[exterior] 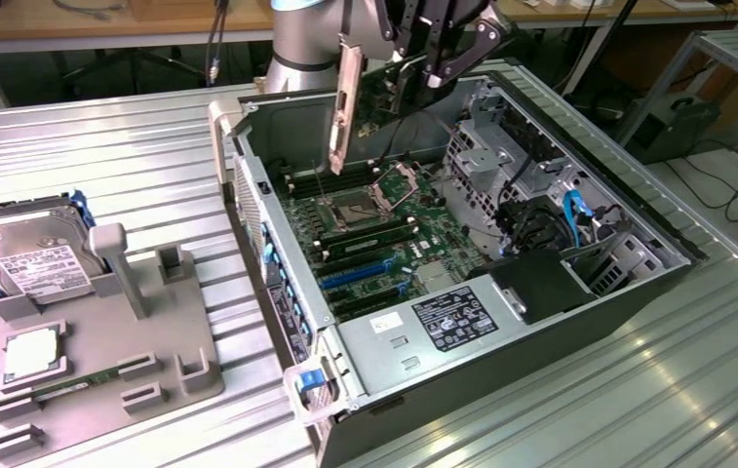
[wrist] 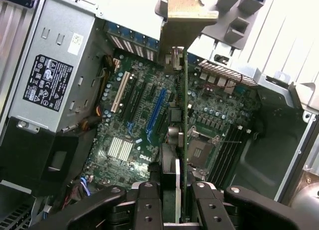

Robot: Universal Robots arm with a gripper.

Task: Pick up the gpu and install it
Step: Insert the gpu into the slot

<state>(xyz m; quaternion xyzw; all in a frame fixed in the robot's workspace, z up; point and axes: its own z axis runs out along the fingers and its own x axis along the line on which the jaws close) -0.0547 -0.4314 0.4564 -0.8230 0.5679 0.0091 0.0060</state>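
One gpu (exterior: 341, 117) in hand (exterior: 429, 64) over motherboard (exterior: 382, 234)

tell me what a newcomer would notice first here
The open computer case lies in the middle of the exterior view, its green motherboard bare. Above it the end effector grips the gpu, held on edge over the board. On the exterior view's left, a hard drive stands in a grey holder.

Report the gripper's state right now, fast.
Gripper: closed on the gpu, holding it edge-on above the motherboard inside the open computer case.
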